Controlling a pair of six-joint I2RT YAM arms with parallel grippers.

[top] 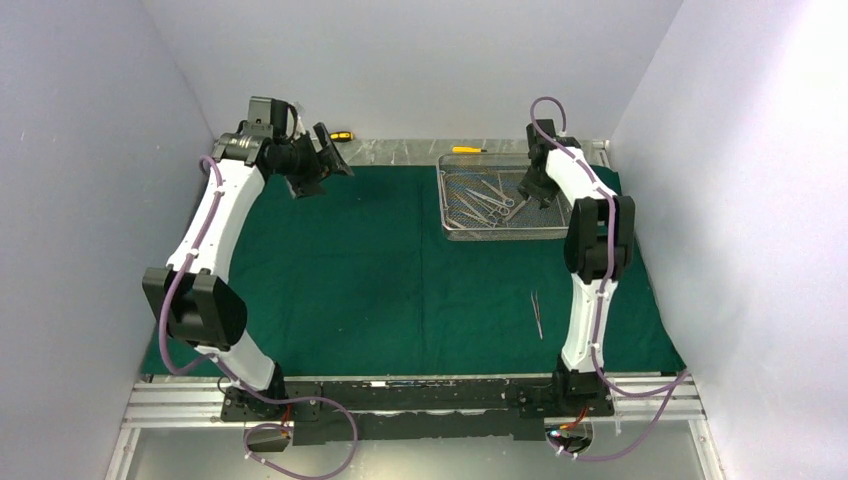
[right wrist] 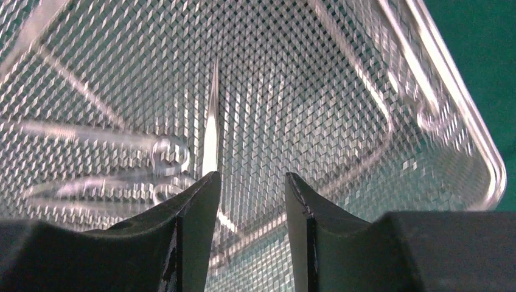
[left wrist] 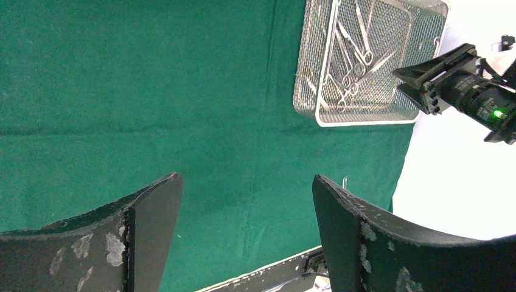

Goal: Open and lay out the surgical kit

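The cloth [top: 350, 280] lies spread flat, so the unwrapping looks done. The step in hand is, I judge, moving instruments one by one from the tray [top: 500, 238] onto the cloth. The tray sits at the cloth's far right corner and holds most of the instruments [top: 487, 200]: ring-handled clamps [right wrist: 164, 158] and a slim pointed piece [right wrist: 212, 121] lie crossed on the mesh. One pair of tweezers [top: 537, 313] lies alone toward the cloth's near right corner, well apart from the tray.

The right gripper [right wrist: 252, 182] hangs low inside the tray, jaws parted with nothing between them. The pointed piece lies just outside one finger. The next move likely calls for a small sideways shift to straddle that piece, then closing on it low against the mesh without snagging the clamps. The left gripper [left wrist: 246, 182] is raised over the cloth's far left corner, jaws wide apart and empty.
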